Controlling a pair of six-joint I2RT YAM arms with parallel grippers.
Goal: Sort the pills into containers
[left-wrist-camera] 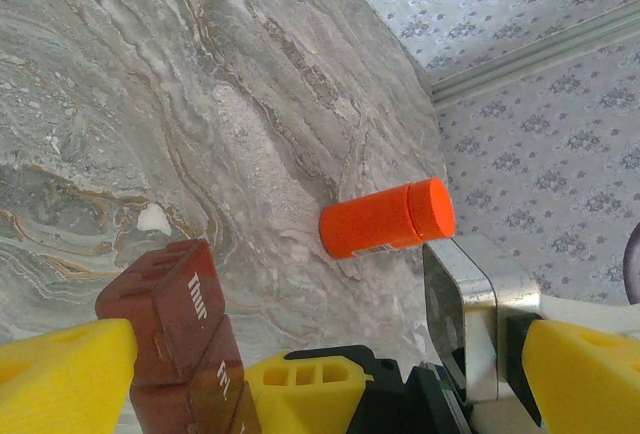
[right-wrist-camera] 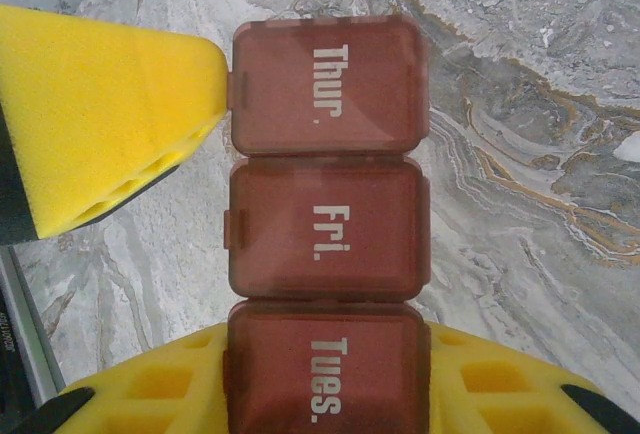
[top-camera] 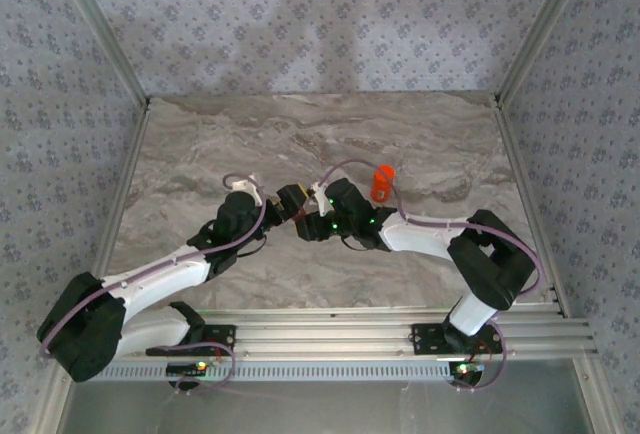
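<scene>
While the right gripper [right-wrist-camera: 328, 386] is clenched across the "Tues." end of the containers [right-wrist-camera: 325, 169], holding that red-brown strip at the middle of the table [top-camera: 200, 144], the left gripper [left-wrist-camera: 330, 344] stands released, jaws wide, with one yellow finger [right-wrist-camera: 95, 104] touching the small tab on the side of the "Thur." cell. The strip is lifted off the marble. All three lids seen from the right wrist are shut, so the step in hand looks like opening a cell rather than loading one: one arm steadies the strip while the other works the lid. The orange bottle [top-camera: 383, 182] stands upright and capped just beside the right arm, apart from both sets of fingers. A small white fleck [left-wrist-camera: 153, 218] lies on the table near the strip; it may be a loose pill, but it is too small to be sure. The next move probably calls for a short, careful push of that finger against the tab to lever the "Thur." lid up, with the right grip firm enough that the strip neither twists nor slips.
</scene>
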